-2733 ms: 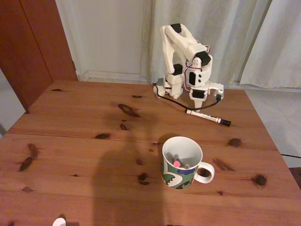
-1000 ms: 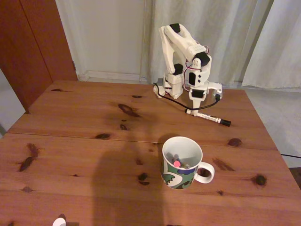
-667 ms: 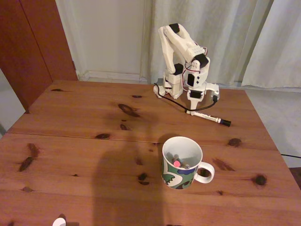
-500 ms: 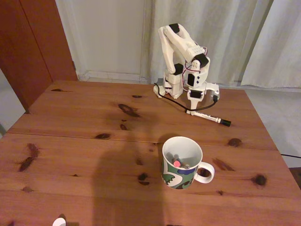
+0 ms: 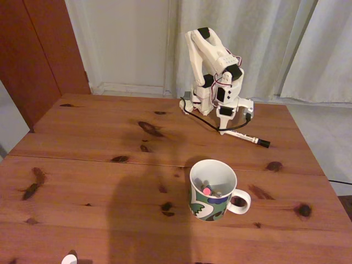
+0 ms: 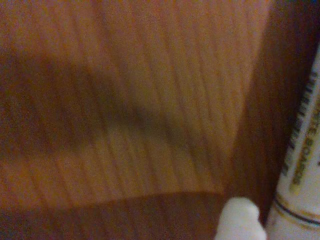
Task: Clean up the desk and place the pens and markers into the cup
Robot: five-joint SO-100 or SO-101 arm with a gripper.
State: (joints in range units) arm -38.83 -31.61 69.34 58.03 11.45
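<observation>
Near the lower middle of the fixed view, the mug (image 5: 212,190) stands on the tabletop (image 5: 99,159), handle to the right, with a pink-ended pen (image 5: 207,191) and other sticks inside. Upper right, a white marker (image 5: 244,137) lies flat, black cap pointing right and slightly down. The gripper (image 5: 230,125) hangs over its left end; I cannot tell whether it is closed.
</observation>
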